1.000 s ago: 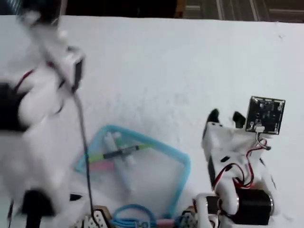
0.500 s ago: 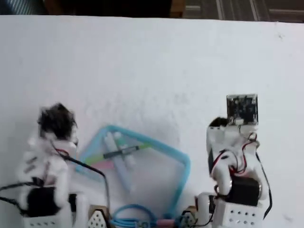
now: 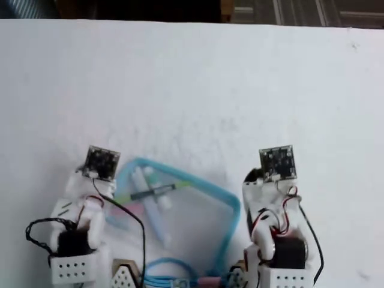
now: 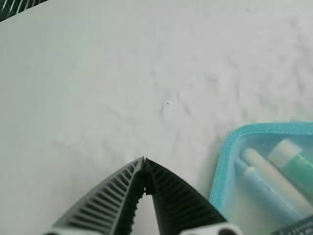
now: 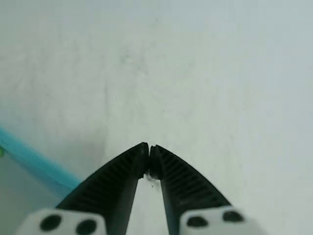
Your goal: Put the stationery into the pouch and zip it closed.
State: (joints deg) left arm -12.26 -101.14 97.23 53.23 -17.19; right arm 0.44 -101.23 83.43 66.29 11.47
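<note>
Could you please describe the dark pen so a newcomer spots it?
On the white table, a blue-edged clear pouch lies between the left arm and right arm. Inside, the dark pen lies crosswise over the pale pens, the only black item.

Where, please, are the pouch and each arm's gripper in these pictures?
pouch (image 3: 207,188), high view, blue rim.
left gripper (image 4: 144,160), left wrist view, meeting fingertips.
right gripper (image 5: 148,147), right wrist view, meeting fingertips.
</note>
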